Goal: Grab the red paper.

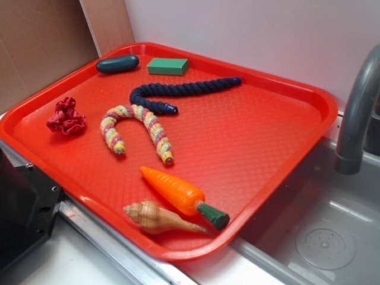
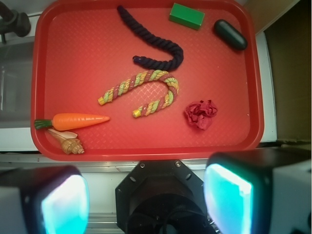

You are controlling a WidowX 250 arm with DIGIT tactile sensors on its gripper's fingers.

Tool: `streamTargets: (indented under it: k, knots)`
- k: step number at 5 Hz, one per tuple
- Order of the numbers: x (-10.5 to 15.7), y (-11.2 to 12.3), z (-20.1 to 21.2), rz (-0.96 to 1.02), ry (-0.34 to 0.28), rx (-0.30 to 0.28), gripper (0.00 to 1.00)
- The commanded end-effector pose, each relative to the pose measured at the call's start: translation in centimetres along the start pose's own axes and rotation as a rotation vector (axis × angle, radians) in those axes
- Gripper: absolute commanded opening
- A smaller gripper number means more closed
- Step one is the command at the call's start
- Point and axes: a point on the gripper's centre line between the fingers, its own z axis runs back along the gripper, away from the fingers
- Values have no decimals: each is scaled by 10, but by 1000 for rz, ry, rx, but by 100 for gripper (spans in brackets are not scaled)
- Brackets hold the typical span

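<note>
The tool point(image 2: 146, 200) fills the bottom of the wrist view, its two fingers spread wide and empty, off the red tray point(image 2: 41, 73). The red paper point(image 2: 200, 115) point(image 1: 66, 116) lies on the tray near one edge, just beside the striped curved rope point(image 2: 144, 90).

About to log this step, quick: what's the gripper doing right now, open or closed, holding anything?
Gripper: open and empty, fingers spread wide apart, above the tray's near edge. The red paper lies untouched on the tray.
</note>
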Motion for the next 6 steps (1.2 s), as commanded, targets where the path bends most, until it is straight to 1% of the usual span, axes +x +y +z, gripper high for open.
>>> streamTargets:
  k: [1, 2, 3, 4, 5, 6]
  knots:
    - [0, 0, 0, 0, 0, 0, 100]
    - [10, 40, -40, -3, 7, 87, 100]
    - [18, 67, -69, -4, 38, 142, 100]
    - [25, 94, -100, 129, 45, 192, 100]
    - [19, 126, -139, 197, 61, 157, 100]
    - [26, 130, -169, 108, 104, 199, 100]
